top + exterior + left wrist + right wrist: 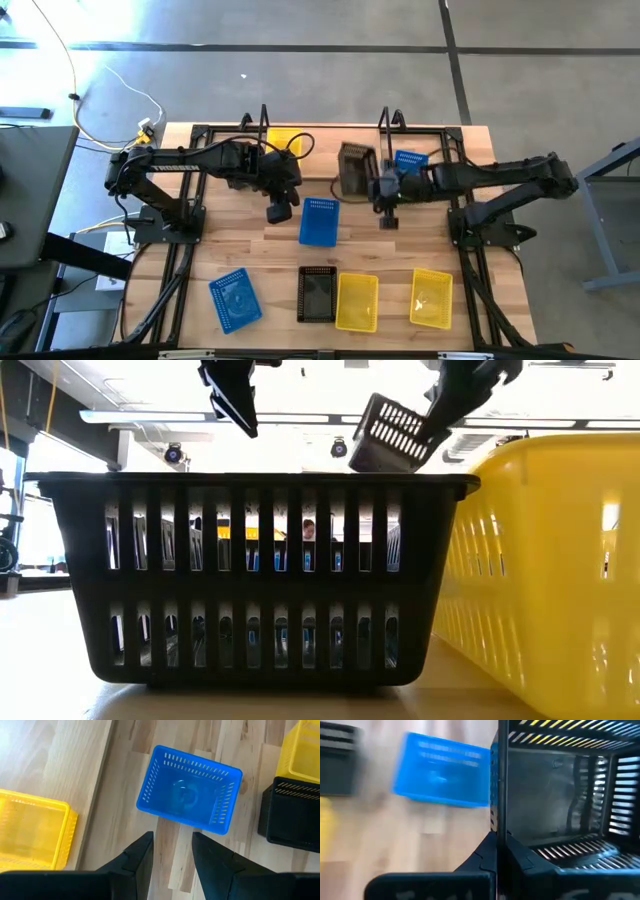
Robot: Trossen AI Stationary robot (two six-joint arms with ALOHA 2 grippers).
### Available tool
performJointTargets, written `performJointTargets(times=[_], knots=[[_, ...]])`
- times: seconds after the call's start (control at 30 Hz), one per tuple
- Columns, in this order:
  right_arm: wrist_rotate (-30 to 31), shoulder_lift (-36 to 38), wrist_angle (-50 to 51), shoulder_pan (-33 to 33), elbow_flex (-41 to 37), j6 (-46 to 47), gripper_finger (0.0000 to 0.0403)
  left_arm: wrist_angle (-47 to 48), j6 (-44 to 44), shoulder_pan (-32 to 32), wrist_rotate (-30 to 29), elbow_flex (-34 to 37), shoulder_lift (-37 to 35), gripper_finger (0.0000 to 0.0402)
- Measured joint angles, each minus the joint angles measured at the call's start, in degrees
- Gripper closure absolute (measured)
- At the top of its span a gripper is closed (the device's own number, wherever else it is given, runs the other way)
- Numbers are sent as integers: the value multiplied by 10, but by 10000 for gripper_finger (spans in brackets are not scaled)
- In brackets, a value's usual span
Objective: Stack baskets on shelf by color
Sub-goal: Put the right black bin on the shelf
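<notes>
R gripper (388, 212) pinched shut on wall of black perforated plastic basket (355, 168), held tilted in air over rear-centre of wooden table (250, 250). L gripper (279, 208) hangs empty, fingers apart, above blue perforated plastic basket (319, 221) mid-table.

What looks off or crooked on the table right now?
One black basket hangs tilted in the air, pinched by its wall in the right pincer. The blue basket mid-table sits slightly skewed. Nothing looks spilled or damaged.
</notes>
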State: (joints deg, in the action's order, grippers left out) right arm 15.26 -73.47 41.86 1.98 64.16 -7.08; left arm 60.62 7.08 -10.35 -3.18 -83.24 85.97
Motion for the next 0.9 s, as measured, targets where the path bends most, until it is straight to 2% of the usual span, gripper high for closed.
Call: performJointTargets(times=[0.2, 0.53, 0.9], knots=[[13, -51, -1, -64, 0, -82, 403, 0, 3, 0, 0, 0, 0, 275], [58, -164, 1, -128, 0, -100, 403, 3, 4, 12, 0, 0, 0, 275], [57, -204, -1, -161, 0, -146, 403, 2, 3, 35, 14, 0, 0, 275]])
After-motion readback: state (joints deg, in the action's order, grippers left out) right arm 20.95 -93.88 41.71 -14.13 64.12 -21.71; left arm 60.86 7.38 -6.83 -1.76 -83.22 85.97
